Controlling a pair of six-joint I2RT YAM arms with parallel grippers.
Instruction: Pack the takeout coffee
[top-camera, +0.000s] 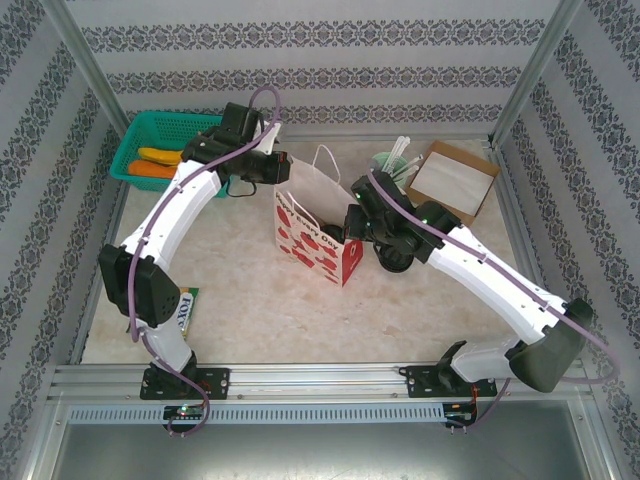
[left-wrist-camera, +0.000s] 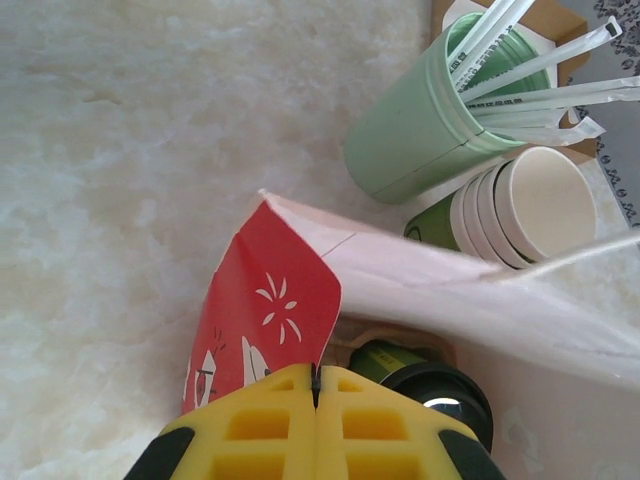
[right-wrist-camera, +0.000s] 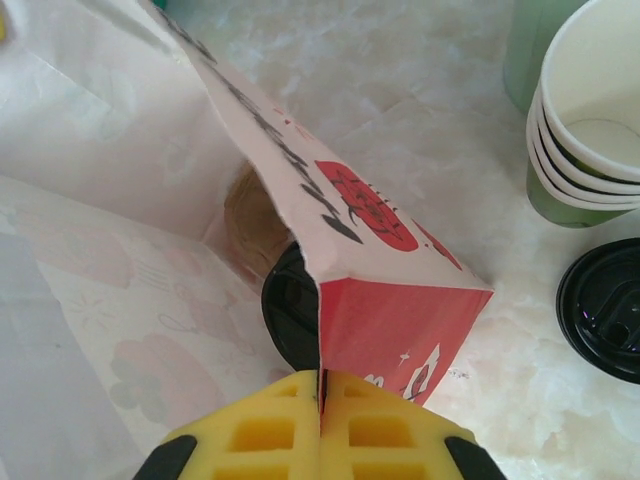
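The takeout coffee, a dark-green cup with a black lid, lies inside the open red-and-white paper bag at mid-table. My left gripper is shut on the bag's red side edge at the mouth, its yellow fingers pressed together. In the top view it sits at the bag's far left corner. My right gripper is shut on the opposite red side fold, with the lid just beyond it. It is at the bag's right end in the top view.
A pale mint cup of white utensils and a nested stack of lidless cups stand right of the bag. A black lid lies on the table beside them. A green basket is at back left, a brown tray at back right.
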